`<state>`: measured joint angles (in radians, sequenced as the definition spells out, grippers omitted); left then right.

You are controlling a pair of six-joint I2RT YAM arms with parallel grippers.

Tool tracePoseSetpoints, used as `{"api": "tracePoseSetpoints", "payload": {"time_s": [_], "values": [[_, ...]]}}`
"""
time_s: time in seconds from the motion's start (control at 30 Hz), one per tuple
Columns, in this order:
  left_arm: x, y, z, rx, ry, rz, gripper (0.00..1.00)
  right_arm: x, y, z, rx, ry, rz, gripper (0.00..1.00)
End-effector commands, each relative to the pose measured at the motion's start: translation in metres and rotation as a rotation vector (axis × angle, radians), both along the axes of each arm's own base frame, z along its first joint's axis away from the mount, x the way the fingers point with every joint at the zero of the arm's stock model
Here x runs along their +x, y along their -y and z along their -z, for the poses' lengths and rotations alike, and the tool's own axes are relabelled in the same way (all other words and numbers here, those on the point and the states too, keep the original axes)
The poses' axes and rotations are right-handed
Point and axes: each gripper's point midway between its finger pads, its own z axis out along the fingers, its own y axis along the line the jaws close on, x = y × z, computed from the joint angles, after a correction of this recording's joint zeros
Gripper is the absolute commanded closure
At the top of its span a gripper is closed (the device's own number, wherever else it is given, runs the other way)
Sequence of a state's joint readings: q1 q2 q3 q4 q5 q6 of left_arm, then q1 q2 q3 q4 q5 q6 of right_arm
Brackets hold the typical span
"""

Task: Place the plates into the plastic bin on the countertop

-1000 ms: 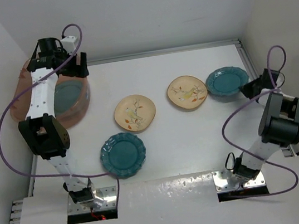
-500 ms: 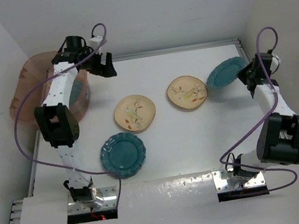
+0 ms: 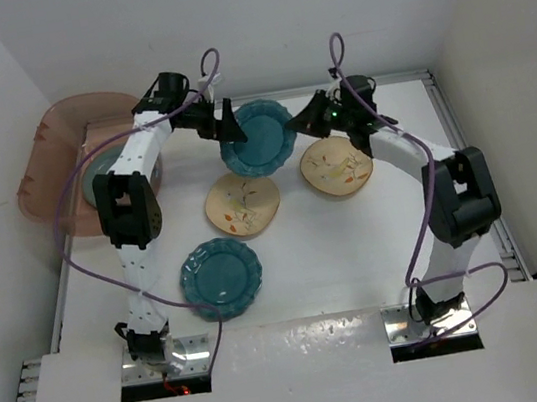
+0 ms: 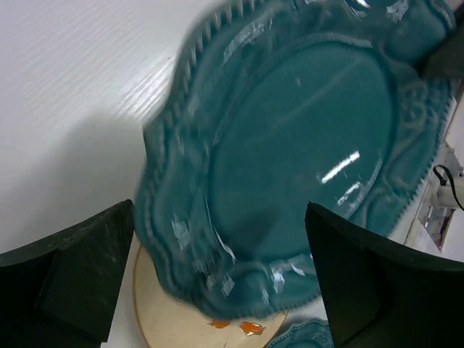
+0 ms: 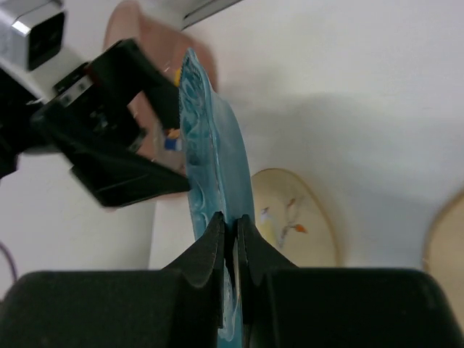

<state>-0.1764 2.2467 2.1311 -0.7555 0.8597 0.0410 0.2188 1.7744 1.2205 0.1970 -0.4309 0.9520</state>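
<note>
Two robot arms meet over the back of a white table (image 3: 357,248), passing a plate from one to the other. The right tool (image 5: 228,226) is closed on the rim of a teal scalloped plate (image 3: 257,140), pinching it edge-on and holding it tilted up in the air. The left tool (image 4: 220,217) stands wide open with the plate's face just ahead of its fingers, gripping nothing.

This looks like a handover. The next move likely calls for the left tool to close on the free rim before the right one lets go, then carry the plate left to the pink plastic bin (image 3: 36,190).

The bin sits in the far left corner, close against the left wall. It holds at least one plate (image 3: 103,175), partly hidden by the left arm, which crosses the bin's right side.

Two cream bird plates (image 3: 242,203) (image 3: 337,165) lie flat on the table right below the handover, so a slip could strike them. A second teal plate (image 3: 220,277) lies nearer the arm bases, well apart. The back wall is close behind both tools, while the middle and right of the table offer open room.
</note>
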Motion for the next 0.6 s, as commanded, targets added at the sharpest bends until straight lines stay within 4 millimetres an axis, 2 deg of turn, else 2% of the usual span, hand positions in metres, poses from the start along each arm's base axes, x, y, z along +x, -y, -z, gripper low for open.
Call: {"api": "tracePoseSetpoints", "payload": {"time_s": [0.0, 0.03, 0.1, 0.13, 0.23, 0.27, 0.3, 0.33, 0.37, 0.4, 0.43, 0.47, 0.5, 0.53, 0.57], "values": [[0.019, -0.024, -0.002, -0.005, 0.015, -0.077, 0.00, 0.010, -0.037, -0.116, 0.189, 0.299, -0.152, 1.00], [0.016, -0.025, -0.001, -0.028, 0.000, -0.064, 0.00, 0.012, -0.048, -0.111, 0.198, 0.294, -0.180, 1.00], [0.003, -0.018, -0.004, -0.083, -0.031, -0.013, 0.06, 0.009, -0.058, -0.117, 0.230, 0.297, -0.217, 1.00], [-0.003, -0.017, -0.008, -0.094, -0.023, 0.007, 0.18, 0.012, -0.062, -0.112, 0.235, 0.293, -0.224, 1.00], [-0.017, -0.020, -0.004, -0.120, -0.055, 0.029, 0.46, 0.013, -0.067, -0.111, 0.247, 0.292, -0.223, 1.00], [-0.018, -0.025, -0.006, -0.129, -0.053, 0.030, 0.62, 0.014, -0.070, -0.105, 0.244, 0.281, -0.226, 1.00], [-0.024, -0.023, -0.011, -0.149, -0.054, 0.047, 0.69, 0.016, -0.070, -0.103, 0.242, 0.275, -0.223, 1.00], [-0.023, -0.029, -0.008, -0.149, -0.064, 0.034, 0.76, 0.017, -0.069, -0.102, 0.238, 0.273, -0.225, 1.00], [-0.022, -0.035, -0.012, -0.154, -0.067, 0.016, 0.91, 0.019, -0.070, -0.093, 0.234, 0.254, -0.223, 1.00], [-0.024, -0.034, -0.018, -0.164, -0.069, 0.017, 0.96, 0.020, -0.069, -0.089, 0.232, 0.242, -0.221, 1.00], [-0.018, -0.044, -0.023, -0.166, -0.054, -0.005, 1.00, 0.022, -0.068, -0.083, 0.233, 0.224, -0.215, 1.00], [-0.019, -0.045, -0.030, -0.167, -0.039, -0.004, 1.00, 0.023, -0.068, -0.079, 0.234, 0.213, -0.213, 1.00], [-0.016, -0.051, -0.048, -0.172, -0.001, -0.018, 1.00, 0.022, -0.070, -0.078, 0.234, 0.207, -0.216, 0.95], [-0.013, -0.060, -0.057, -0.173, 0.024, -0.034, 1.00, 0.025, -0.068, -0.078, 0.238, 0.203, -0.209, 0.87], [-0.012, -0.065, -0.067, -0.173, 0.049, -0.043, 1.00, 0.027, -0.068, -0.075, 0.237, 0.187, -0.207, 0.66]]}}
